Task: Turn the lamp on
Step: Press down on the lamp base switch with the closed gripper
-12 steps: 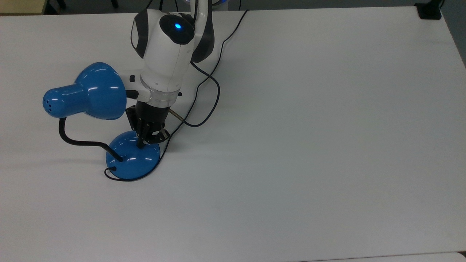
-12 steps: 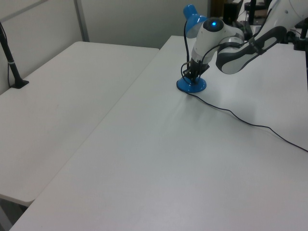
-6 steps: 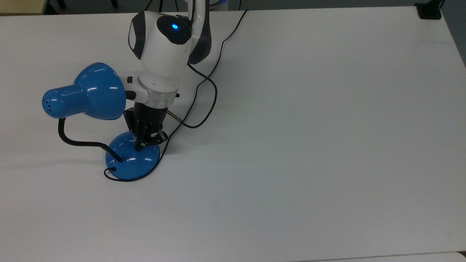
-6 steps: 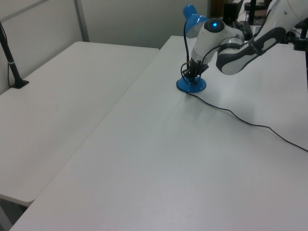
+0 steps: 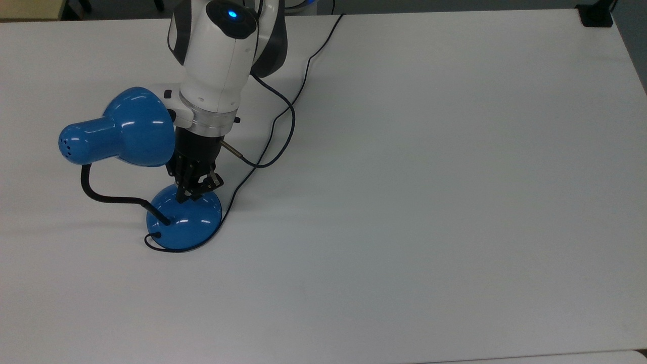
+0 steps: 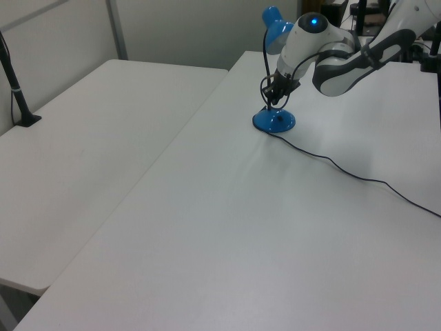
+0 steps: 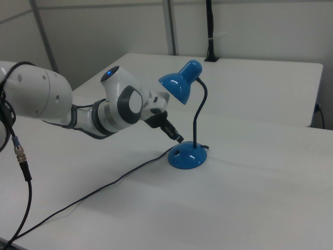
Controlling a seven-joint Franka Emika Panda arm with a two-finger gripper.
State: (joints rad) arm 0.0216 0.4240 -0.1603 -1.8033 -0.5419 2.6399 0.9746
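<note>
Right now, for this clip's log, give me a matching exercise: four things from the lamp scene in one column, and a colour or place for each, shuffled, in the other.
Things:
1. lamp shade
2. lamp neck
3. gripper
4. table

Descriptions:
A. black, bent
B. white, bears the lamp
C. glossy blue, bell-shaped
D. just above the lamp's round base, apart from it

Pairs: 1-C, 2-A, 3-D, 4-B
</note>
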